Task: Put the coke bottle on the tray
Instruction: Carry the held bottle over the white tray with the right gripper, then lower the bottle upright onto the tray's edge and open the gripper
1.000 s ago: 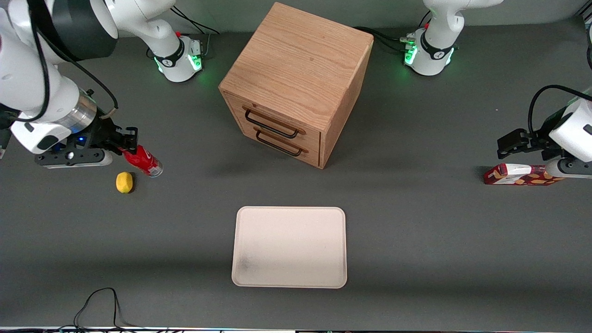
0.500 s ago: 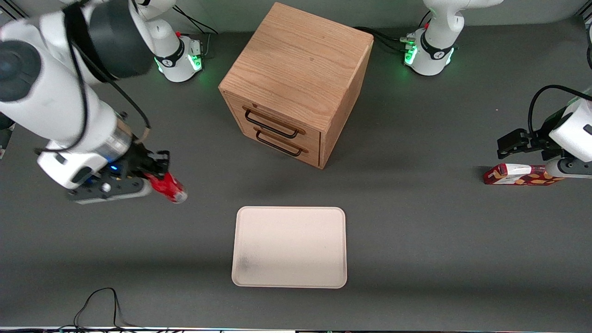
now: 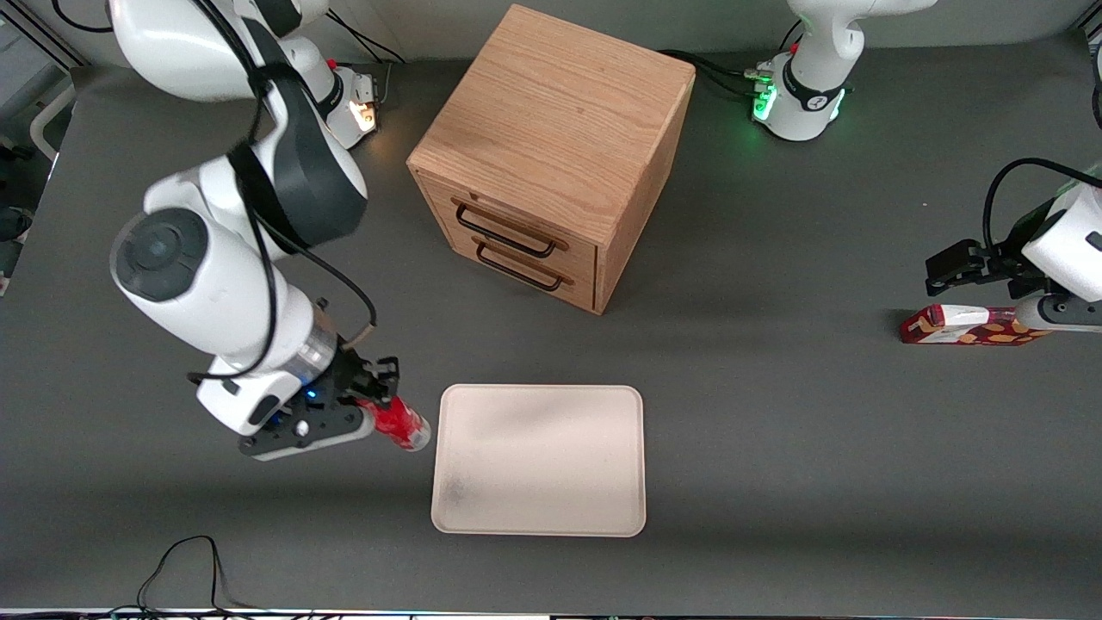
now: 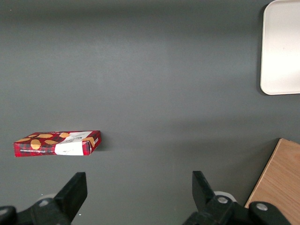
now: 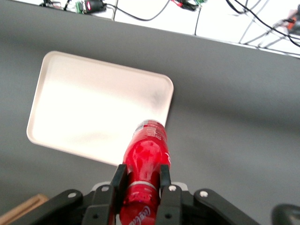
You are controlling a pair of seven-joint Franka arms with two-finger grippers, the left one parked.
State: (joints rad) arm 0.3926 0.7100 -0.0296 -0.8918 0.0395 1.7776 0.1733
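My right gripper (image 3: 379, 405) is shut on the coke bottle (image 3: 399, 424), a small slim red bottle held tilted above the table, its clear base pointing toward the tray. The bottle's base hangs just beside the tray's rim (image 3: 441, 430), on the working arm's end. The tray is a large flat cream rectangle with a faint dark smudge, nearer the front camera than the drawer cabinet. In the right wrist view the gripper (image 5: 140, 176) clamps the red bottle (image 5: 147, 150) between both fingers, with the tray (image 5: 70, 93) below it. The tray's corner also shows in the left wrist view (image 4: 269, 70).
A wooden two-drawer cabinet (image 3: 551, 155) stands farther from the front camera than the tray. A red flat snack box (image 3: 968, 325) lies toward the parked arm's end of the table; it also shows in the left wrist view (image 4: 56, 143). A black cable (image 3: 185, 568) lies at the table's near edge.
My right gripper has carried the bottle from beside the lemon toward the front camera and the tray; it now hangs right beside the tray's edge. The lemon is now hidden.
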